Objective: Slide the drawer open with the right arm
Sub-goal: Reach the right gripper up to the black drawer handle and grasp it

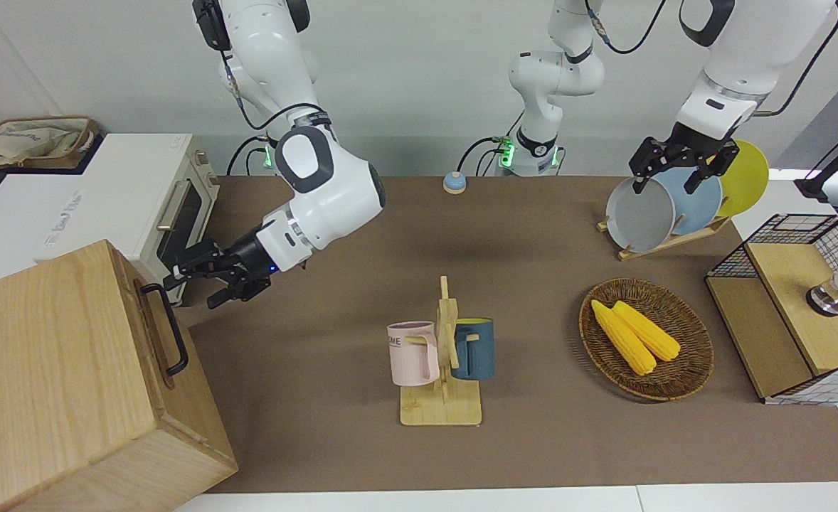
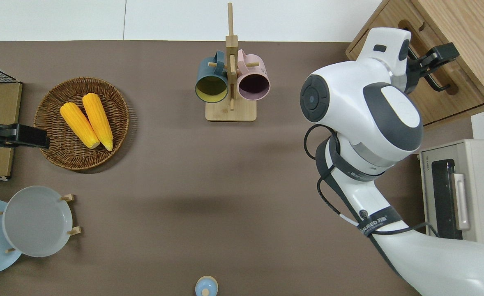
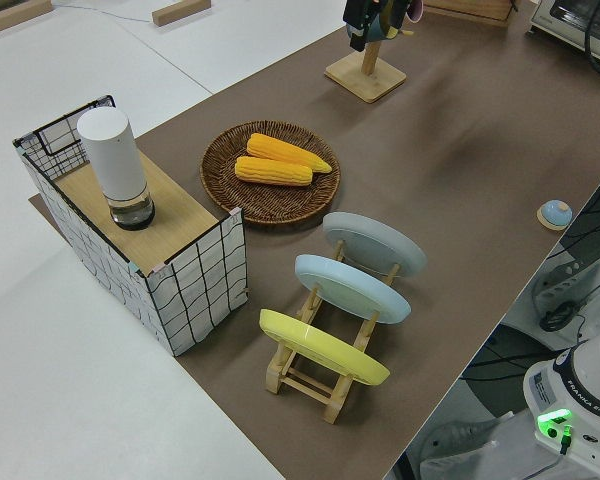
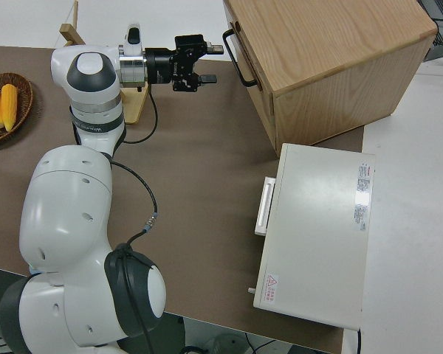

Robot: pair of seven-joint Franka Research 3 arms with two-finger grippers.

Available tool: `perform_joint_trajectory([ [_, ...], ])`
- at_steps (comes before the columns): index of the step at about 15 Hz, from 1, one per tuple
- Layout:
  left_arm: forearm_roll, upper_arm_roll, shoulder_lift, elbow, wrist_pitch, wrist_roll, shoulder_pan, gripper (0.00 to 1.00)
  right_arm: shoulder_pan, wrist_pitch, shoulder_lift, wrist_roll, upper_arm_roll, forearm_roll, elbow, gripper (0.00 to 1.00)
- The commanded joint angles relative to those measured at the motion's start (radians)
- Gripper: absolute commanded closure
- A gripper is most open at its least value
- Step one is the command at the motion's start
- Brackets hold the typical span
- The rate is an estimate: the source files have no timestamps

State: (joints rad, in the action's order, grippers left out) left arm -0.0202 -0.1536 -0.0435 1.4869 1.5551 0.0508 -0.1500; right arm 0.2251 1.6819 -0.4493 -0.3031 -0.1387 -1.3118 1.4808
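The big wooden box [image 1: 56, 377] stands at the right arm's end of the table. Its drawer [image 2: 447, 96] sits flush in the box front, with a black bar handle [image 1: 168, 328] that also shows in the right side view [image 4: 240, 63]. My right gripper [image 1: 193, 286] is open and empty, high over the table, pointing at the handle's end nearer to the robots. It is close to the handle and not around it, as the right side view [image 4: 213, 64] and the overhead view [image 2: 433, 61] show. My left arm is parked, its gripper [image 1: 666, 183] open.
A white toaster oven [image 1: 141, 206] stands nearer to the robots than the box. A mug rack [image 1: 442, 355] is mid-table. A corn basket [image 1: 689, 370], a plate rack [image 1: 668, 206] and a wire-grid cabinet [image 1: 796, 306] are toward the left arm's end.
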Motion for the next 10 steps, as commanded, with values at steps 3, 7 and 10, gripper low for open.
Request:
perform_joint_trajectory([
  [3,0.012,-0.017,-0.013,-0.020,0.000,0.007,-0.017,0.00,-0.018,0.015,-0.009,-0.114,-0.001,-0.168,0.094,0.013],
  [7,0.012,-0.017,-0.013,-0.020,0.000,0.007,-0.017,0.00,-0.023,0.015,-0.032,-0.134,0.005,-0.266,0.114,0.015],
  [10,0.012,-0.017,-0.013,-0.020,0.000,0.007,-0.017,0.00,-0.024,0.030,-0.045,-0.149,0.024,-0.326,0.122,0.015],
])
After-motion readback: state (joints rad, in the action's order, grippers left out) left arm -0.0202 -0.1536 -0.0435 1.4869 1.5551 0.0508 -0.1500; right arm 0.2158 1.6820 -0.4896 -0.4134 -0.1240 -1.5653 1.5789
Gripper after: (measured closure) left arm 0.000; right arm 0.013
